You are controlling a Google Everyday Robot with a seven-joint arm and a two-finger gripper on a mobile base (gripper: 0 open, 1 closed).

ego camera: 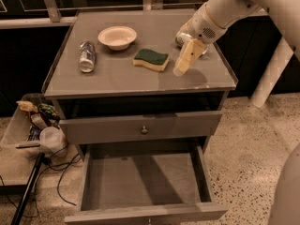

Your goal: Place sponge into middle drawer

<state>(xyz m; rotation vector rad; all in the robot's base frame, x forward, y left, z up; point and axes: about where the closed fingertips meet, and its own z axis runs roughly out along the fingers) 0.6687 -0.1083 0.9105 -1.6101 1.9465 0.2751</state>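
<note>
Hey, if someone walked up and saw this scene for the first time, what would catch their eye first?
First, the big white arm reaching in from the upper right, its claw hanging over the cabinet top just right of the sponge, which lies green side up. Then the middle drawer, pulled wide open below, showing its grey floor. A white bowl and a silver can on its side sit further left.
</note>
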